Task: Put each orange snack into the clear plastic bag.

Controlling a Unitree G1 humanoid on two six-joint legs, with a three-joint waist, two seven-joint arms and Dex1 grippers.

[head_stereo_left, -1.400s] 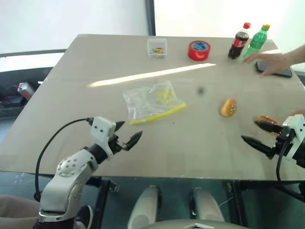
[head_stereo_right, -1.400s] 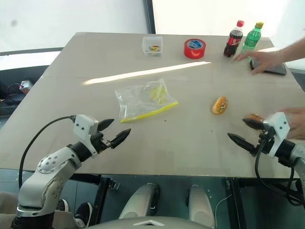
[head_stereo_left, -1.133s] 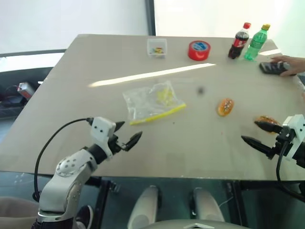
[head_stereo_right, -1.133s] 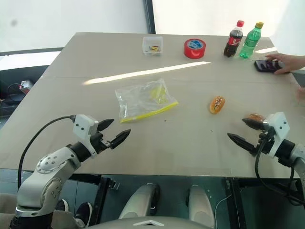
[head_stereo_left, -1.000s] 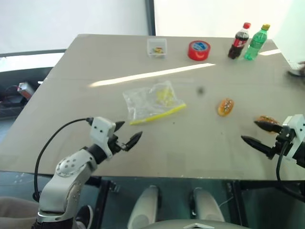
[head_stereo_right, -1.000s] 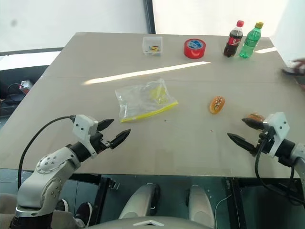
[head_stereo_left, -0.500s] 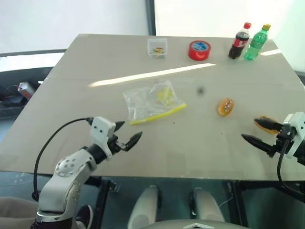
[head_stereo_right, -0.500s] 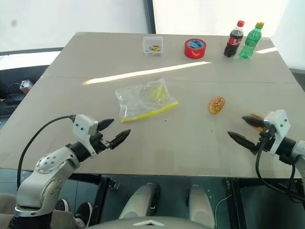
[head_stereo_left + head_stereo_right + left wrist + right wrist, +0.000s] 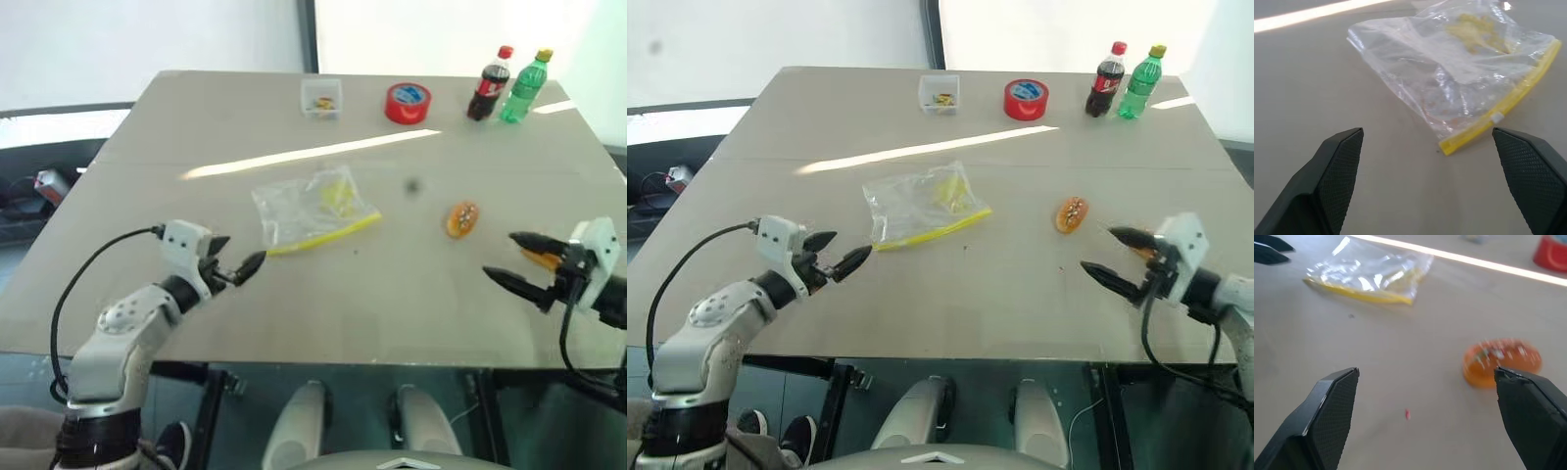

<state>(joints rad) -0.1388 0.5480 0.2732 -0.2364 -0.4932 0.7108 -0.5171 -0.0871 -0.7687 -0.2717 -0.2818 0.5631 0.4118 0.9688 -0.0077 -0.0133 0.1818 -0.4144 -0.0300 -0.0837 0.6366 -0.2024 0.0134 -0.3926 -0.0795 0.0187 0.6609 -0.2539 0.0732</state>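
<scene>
Both grippers, left (image 9: 238, 268) and right (image 9: 516, 260), gape empty; both snacks (image 9: 462, 218) lie outside the bag (image 9: 315, 208), nothing done.

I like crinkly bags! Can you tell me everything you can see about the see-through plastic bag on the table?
The thin, clear, crinkled plastic zip bag lies flat on the grey tabletop, near its middle. A yellow seal strip runs along the edge nearest the robot, with a small whitish slider on it. Yellowish bits sit inside toward one end. Light glints off its wrinkles. Only the table touches it; the left end effector is open just short of its near corner.
</scene>
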